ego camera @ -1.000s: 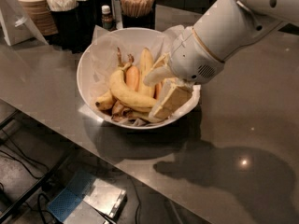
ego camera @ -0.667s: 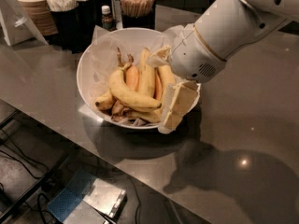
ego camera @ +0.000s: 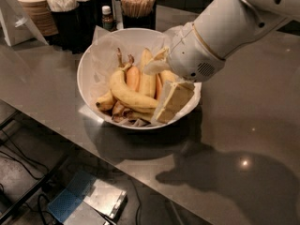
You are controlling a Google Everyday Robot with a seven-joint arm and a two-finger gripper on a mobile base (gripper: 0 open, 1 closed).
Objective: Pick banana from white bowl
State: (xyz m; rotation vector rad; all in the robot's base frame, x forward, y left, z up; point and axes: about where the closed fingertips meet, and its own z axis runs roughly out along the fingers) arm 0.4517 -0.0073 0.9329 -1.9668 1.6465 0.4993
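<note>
Diagonally, banana (ego camera: 130, 94) upper-left to lower-right, gripper (ego camera: 155, 93) inside white bowl (ego camera: 86, 71).

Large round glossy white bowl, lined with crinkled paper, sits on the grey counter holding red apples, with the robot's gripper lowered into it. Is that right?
Not quite. The camera view shows the large round glossy white bowl holding yellow bananas, not red apples. The rest stands: it sits on the grey counter, and the gripper is lowered into it.

The white arm (ego camera: 225, 27) is angled down from the upper right; the gripper (ego camera: 154, 93) is held at centre, fingers (ego camera: 174, 101) spread apart.
</note>
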